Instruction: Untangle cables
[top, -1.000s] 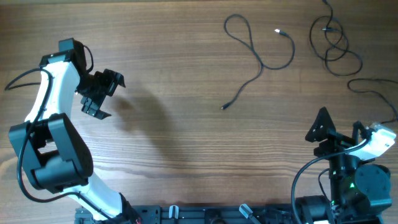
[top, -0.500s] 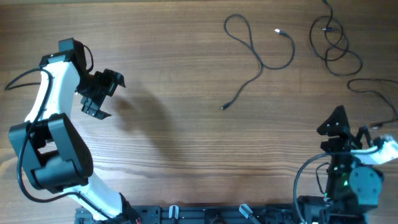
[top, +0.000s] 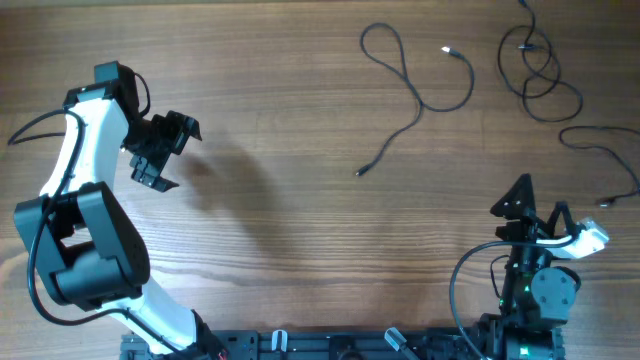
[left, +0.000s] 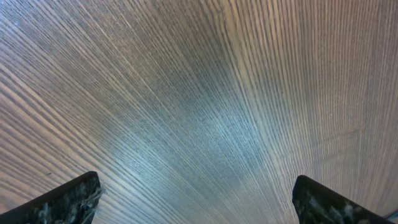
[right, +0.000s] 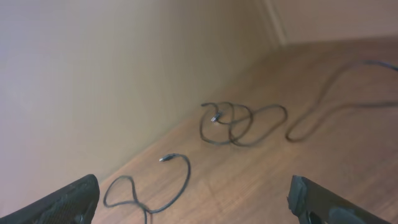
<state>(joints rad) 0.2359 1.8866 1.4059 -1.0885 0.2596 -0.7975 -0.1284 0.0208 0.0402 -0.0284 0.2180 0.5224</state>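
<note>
**L side.** Left hand (top: 170, 154) hangs over the bare wooden tabletop (top: 300, 250), well apart from the cables (top: 471, 85). Jaws spread wide, released, nothing between them. L wrist view agrees: both fingertips (left: 69, 200) sit at the bottom corners of the frame, w/ only wood grain in the gap. No contact w/ any item.

**Centre, far half.** Long cable (top: 420, 107) lies flat and loose on the tabletop.
- Small loop at its L end.
- Wider open curve to the R, ending in a pale plug.
- Tail running down-left to a dark plug.
- Apart from the other cords.

**R of that, near far edge.** Knotted cable (top: 545, 88) shows several overlapping loops crossing each other. Whether it is one cord or more, cannot tell. R wrist view shows the same coil w/ a small plug inside the loops.

**Far R.** Edge cable (top: 600, 150) makes a wavy run to the R edge of the tabletop, then comes back to a pale plug near the right arm. In the overhead view it does not touch the knotted cable.

**R near corner.** Right hand (top: 538, 208) has jaws fully apart, released, grasping nothing. Its fingertips (right: 71, 200) frame all three cords from well off, no contact. Hand faces the far edge, w/ a pale wall (right: 93, 74) behind the tabletop.
</note>
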